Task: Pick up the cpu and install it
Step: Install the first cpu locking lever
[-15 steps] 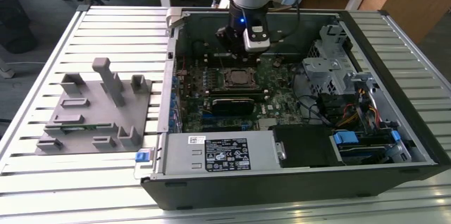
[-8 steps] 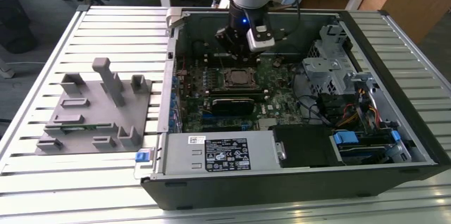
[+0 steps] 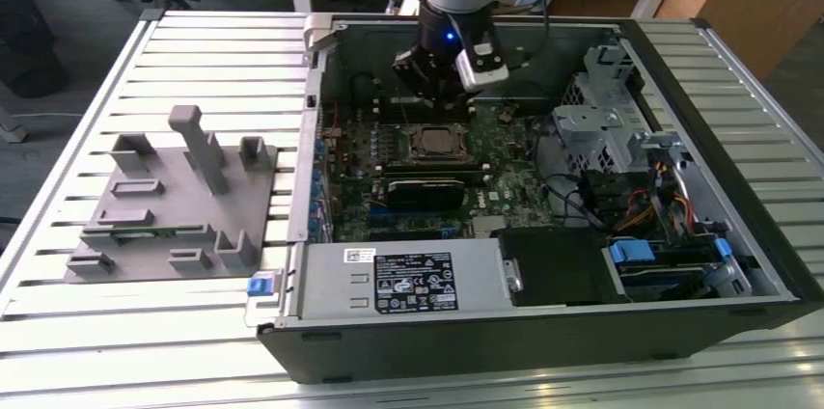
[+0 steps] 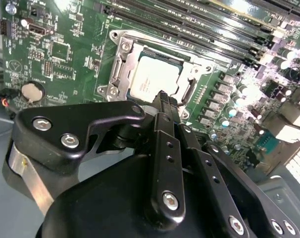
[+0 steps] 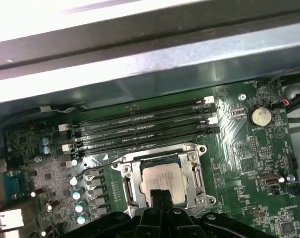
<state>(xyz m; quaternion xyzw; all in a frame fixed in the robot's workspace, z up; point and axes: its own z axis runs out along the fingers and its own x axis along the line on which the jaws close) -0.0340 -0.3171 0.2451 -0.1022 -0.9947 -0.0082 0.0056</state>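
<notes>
Slatted aluminium table (image 3: 193, 351) carries the open computer case (image 3: 541, 332) at frame centre; inside, the cpu (image 5: 162, 179) sits in the motherboard socket (image 5: 194, 171). Gripper (image 4: 164, 99) fingers closed together, empty, directly above it

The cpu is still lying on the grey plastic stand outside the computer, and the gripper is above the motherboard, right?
Not quite. The cpu already sits in the socket on the motherboard, inside the metal socket frame, as both wrist views show. The gripper is indeed above the motherboard, right over the chip. The grey plastic stand outside the case holds no cpu.
</notes>
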